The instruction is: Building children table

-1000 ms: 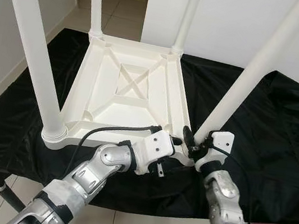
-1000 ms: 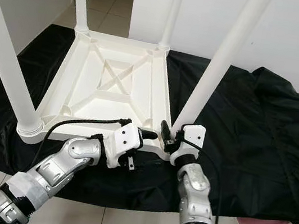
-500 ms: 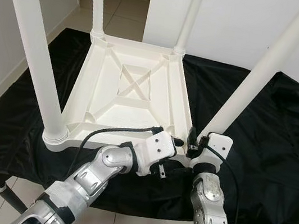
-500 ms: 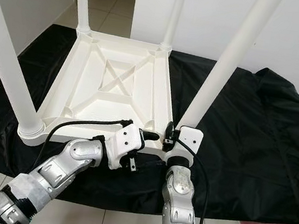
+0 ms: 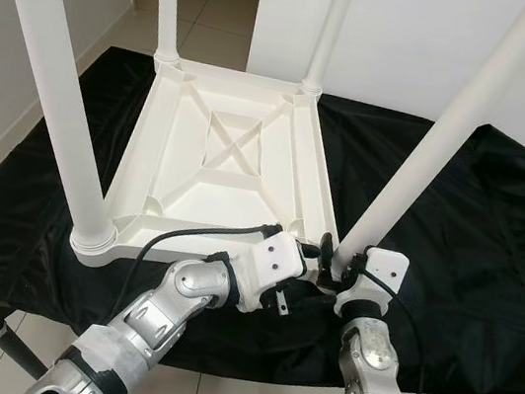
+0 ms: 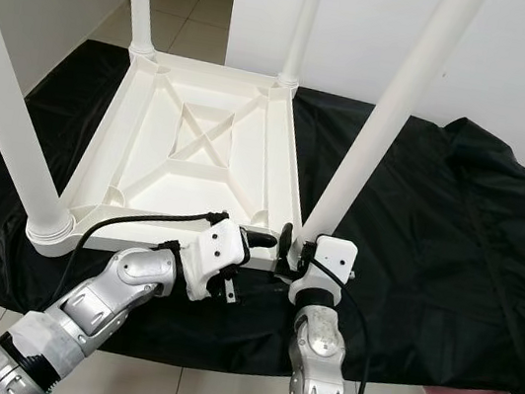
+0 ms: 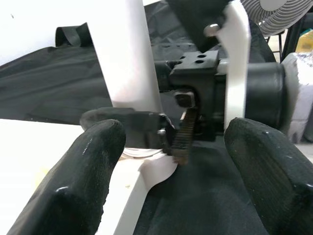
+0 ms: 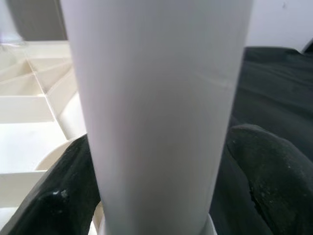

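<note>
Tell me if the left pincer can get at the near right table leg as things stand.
Probably only partly: the left pincer is open beside that leg, but the right pincer sits around its base, blocking a grip down there.

the two head views look forward and down from above, side by side — both share the upturned white plastic table (image 5: 222,166) on the black cloth (image 5: 495,244), legs rising toward 12 o'clock. each wrist camera sits very close, looking along its black fingers — both meet the same white round leg (image 8: 156,107).
</note>
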You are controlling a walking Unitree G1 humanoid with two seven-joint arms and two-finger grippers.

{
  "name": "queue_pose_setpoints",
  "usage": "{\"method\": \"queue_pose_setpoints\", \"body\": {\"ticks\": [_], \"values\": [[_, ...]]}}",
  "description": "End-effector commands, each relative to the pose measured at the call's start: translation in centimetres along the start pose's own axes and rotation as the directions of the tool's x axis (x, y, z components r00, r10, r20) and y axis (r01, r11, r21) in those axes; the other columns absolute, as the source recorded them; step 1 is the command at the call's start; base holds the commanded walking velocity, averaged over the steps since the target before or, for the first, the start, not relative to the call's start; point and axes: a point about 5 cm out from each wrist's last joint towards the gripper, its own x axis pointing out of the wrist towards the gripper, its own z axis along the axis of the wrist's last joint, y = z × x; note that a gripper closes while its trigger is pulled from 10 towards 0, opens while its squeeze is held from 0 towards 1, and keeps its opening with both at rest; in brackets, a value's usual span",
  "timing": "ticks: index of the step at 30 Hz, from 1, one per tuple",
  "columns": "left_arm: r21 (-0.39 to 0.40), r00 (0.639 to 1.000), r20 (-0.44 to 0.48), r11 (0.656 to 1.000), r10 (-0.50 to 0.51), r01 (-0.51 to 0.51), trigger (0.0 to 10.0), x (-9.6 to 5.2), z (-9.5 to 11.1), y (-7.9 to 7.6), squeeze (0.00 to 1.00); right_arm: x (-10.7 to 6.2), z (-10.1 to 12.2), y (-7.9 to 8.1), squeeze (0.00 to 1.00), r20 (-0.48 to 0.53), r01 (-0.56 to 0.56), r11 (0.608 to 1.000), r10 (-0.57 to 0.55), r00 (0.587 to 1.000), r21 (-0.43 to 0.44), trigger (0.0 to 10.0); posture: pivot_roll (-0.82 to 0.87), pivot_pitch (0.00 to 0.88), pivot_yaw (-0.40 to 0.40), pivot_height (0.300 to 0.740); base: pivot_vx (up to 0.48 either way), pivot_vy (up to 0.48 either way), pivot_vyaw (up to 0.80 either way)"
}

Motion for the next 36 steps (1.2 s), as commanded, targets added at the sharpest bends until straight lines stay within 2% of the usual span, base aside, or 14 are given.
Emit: {"method": "queue_pose_setpoints", "body": {"ticks": [1,4,5,6,7,10,12,13,14,19,20,27,31,36], "values": [[0.001,1.000,-0.007,1.000,0.027,-0.027,10.0,-0.2,0.0,-0.2,0.00,-0.3,0.2,-0.7,1.00,0.016,-0.003,1.000,0.002,1.000,0.006,10.0,-0.04,0.000,-0.096,0.740,0.000,0.000,0.00],[-0.003,0.999,-0.007,0.999,0.032,-0.032,10.0,-0.3,0.0,-0.2,0.00,-0.5,0.2,-0.9,1.00,0.017,-0.004,1.000,0.004,1.000,0.008,10.0,-0.04,0.000,-0.095,0.740,0.000,0.000,0.00],[-0.010,0.999,-0.004,0.999,0.048,-0.048,10.0,-0.5,0.0,-0.2,0.00,-0.7,0.2,-1.2,0.89,0.018,-0.018,1.000,0.018,1.000,0.008,10.0,-0.04,0.000,-0.094,0.740,0.000,0.000,0.00],[-0.010,0.999,-0.004,0.999,0.048,-0.048,10.0,-0.5,0.0,-0.2,0.00,-0.7,0.2,-1.2,0.89,0.018,-0.018,1.000,0.018,1.000,0.008,10.0,-0.04,0.000,-0.094,0.740,0.000,0.000,0.00],[-0.014,0.998,-0.003,0.998,0.062,-0.062,10.0,-0.6,0.0,-0.2,0.00,-0.9,0.1,-1.4,0.00,0.014,-0.028,1.000,0.028,1.000,0.004,10.0,-0.04,0.000,-0.094,0.740,0.000,0.000,0.00],[-0.014,0.998,-0.003,0.998,0.062,-0.062,10.0,-0.6,0.0,-0.2,0.00,-0.9,0.1,-1.4,0.00,0.014,-0.028,1.000,0.028,1.000,0.004,10.0,-0.04,0.000,-0.094,0.740,0.000,0.000,0.00],[-0.026,0.997,-0.009,0.997,0.075,-0.075,10.0,-1.3,-0.1,-0.1,0.00,-1.5,0.2,-1.6,0.00,0.022,-0.118,0.993,0.118,0.993,0.003,10.0,-0.03,0.000,-0.084,0.740,0.000,0.000,0.00],[-0.026,0.997,-0.009,0.997,0.075,-0.075,10.0,-1.3,-0.1,-0.1,0.00,-1.5,0.2,-1.6,0.00,0.022,-0.118,0.993,0.118,0.993,0.003,10.0,-0.03,0.000,-0.084,0.740,0.000,0.000,0.00],[-0.028,0.996,-0.024,0.996,0.082,-0.083,10.0,-2.1,-0.2,0.0,0.00,-1.7,0.5,-1.8,0.00,0.037,-0.172,0.985,0.172,0.984,0.000,10.0,-0.03,0.000,-0.079,0.740,0.000,0.000,0.00],[-0.025,0.994,-0.036,0.994,0.101,-0.102,10.0,-2.6,-0.2,0.2,0.00,-1.9,0.8,-1.8,0.00,0.051,-0.197,0.980,0.197,0.979,-0.017,10.0,-0.04,0.000,-0.075,0.740,0.000,0.000,0.00],[-0.039,0.988,-0.032,0.988,0.149,-0.150,10.0,-3.2,-0.2,0.7,0.00,-2.2,0.7,-1.8,0.00,0.043,-0.191,0.981,0.192,0.981,-0.021,10.0,-0.04,0.000,-0.072,0.740,0.000,0.000,0.00],[-0.074,0.970,-0.057,0.968,0.234,-0.238,10.0,-4.9,-0.6,1.1,0.00,-2.8,0.9,-1.6,0.00,0.043,-0.217,0.975,0.218,0.975,-0.039,10.0,-0.04,0.000,-0.062,0.740,0.000,0.000,0.00],[-0.083,0.936,-0.087,0.934,0.342,-0.349,10.0,-6.7,-1.1,1.7,0.00,-3.6,1.0,-1.9,0.00,0.039,-0.243,0.970,0.243,0.969,-0.023,10.0,-0.04,0.000,-0.063,0.740,0.000,0.000,0.00],[-0.065,0.917,-0.122,0.919,0.379,-0.388,10.0,-7.9,-1.7,2.0,0.00,-3.1,1.2,-1.7,0.00,0.052,-0.226,0.974,0.225,0.973,0.000,10.0,-0.03,0.000,-0.076,0.740,0.000,0.000,0.00]]}}
